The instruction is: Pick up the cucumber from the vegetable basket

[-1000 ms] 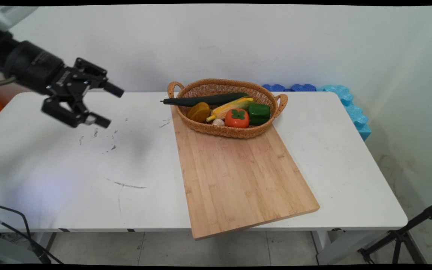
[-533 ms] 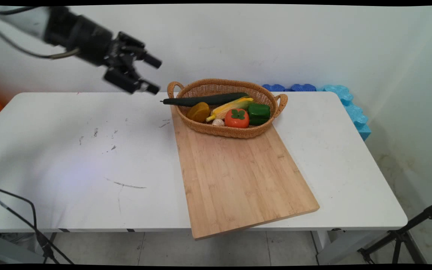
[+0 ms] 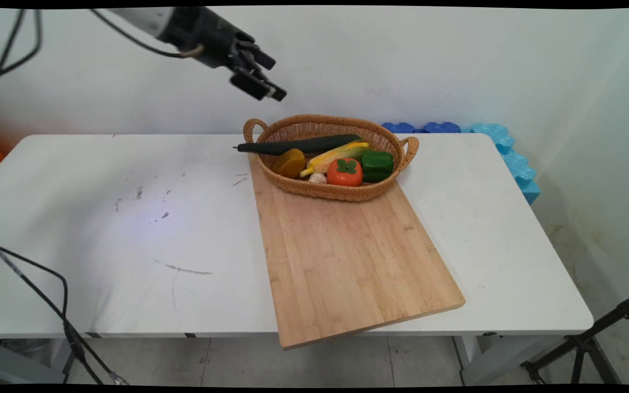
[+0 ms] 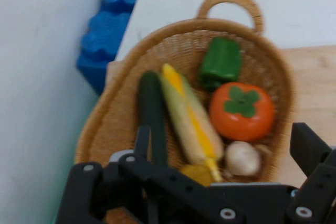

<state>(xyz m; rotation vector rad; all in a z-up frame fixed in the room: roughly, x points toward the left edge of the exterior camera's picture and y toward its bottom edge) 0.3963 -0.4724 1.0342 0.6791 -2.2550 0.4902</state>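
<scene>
My gripper hangs open and empty, high above the table, just up and left of the wicker basket. The basket stands on the far end of a wooden cutting board. In it lie a dark green cucumber poking over the left rim, a yellow corn cob, an orange tomato, a green pepper, a small white garlic and a round yellow-brown piece. The hand view looks down into the basket: cucumber, corn, tomato, pepper and garlic lie between the open gripper fingers.
Blue foam blocks line the wall and the table's far right corner. The white table carries scuff marks on its left half. Black cables hang at the front left. A tripod leg stands at the lower right.
The gripper has sunk slightly and swung right, from high over the table's left side to high above the basket's left handle. It stayed open. Nothing on the table moved.
</scene>
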